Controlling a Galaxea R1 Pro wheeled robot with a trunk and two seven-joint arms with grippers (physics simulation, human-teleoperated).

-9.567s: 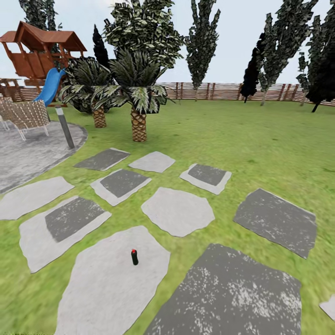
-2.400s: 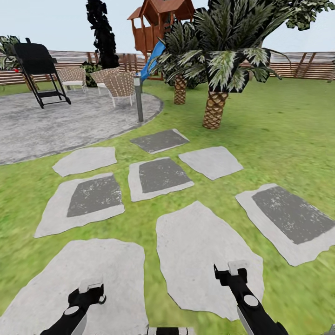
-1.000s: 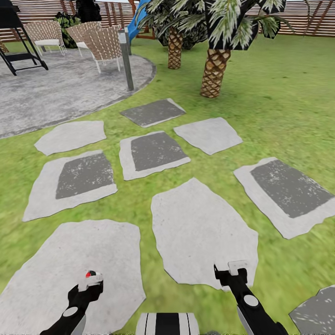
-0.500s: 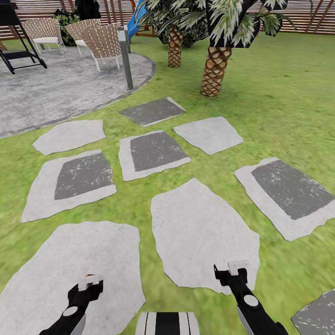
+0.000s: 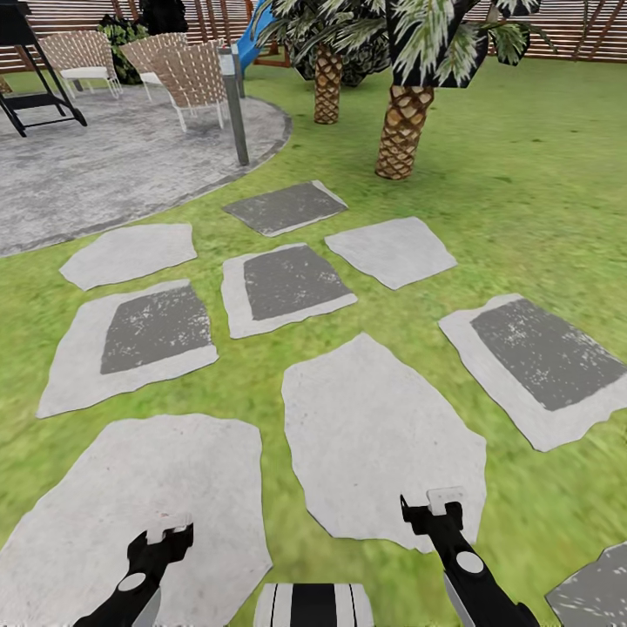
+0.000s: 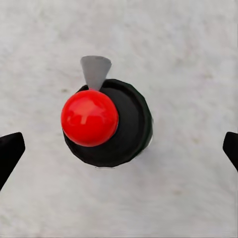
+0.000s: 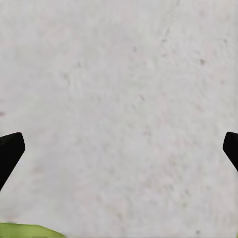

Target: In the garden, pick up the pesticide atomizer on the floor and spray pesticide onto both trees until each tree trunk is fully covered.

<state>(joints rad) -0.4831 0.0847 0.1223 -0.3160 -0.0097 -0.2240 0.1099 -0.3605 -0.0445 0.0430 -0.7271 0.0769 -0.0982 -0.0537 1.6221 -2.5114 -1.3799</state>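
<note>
The pesticide atomizer (image 6: 119, 126) stands upright on a pale stone slab (image 6: 188, 44). In the left wrist view I see it from above: a black round body, a red ball cap (image 6: 89, 117) and a grey nozzle (image 6: 95, 69). My left gripper (image 6: 119, 151) hangs straight over it, open, with one black fingertip on either side and well apart from it. In the head view the left gripper (image 5: 164, 538) covers the atomizer. My right gripper (image 5: 440, 514) is open over the neighbouring slab (image 7: 124, 99), holding nothing. The two trees are in view.
Grey stepping stones (image 5: 287, 283) lie across the lawn ahead. Two palm trees (image 5: 401, 131) stand beyond them. To the far left are a gravel patio (image 5: 113, 165), a lamp post (image 5: 235, 109), wicker chairs (image 5: 196, 78) and a black grill (image 5: 35, 96). A slat fence (image 5: 575, 35) closes the back.
The camera has tilted down and the base has crept forward. A second ago the red cap peeked out at the left gripper in the head view; now the gripper covers it.
</note>
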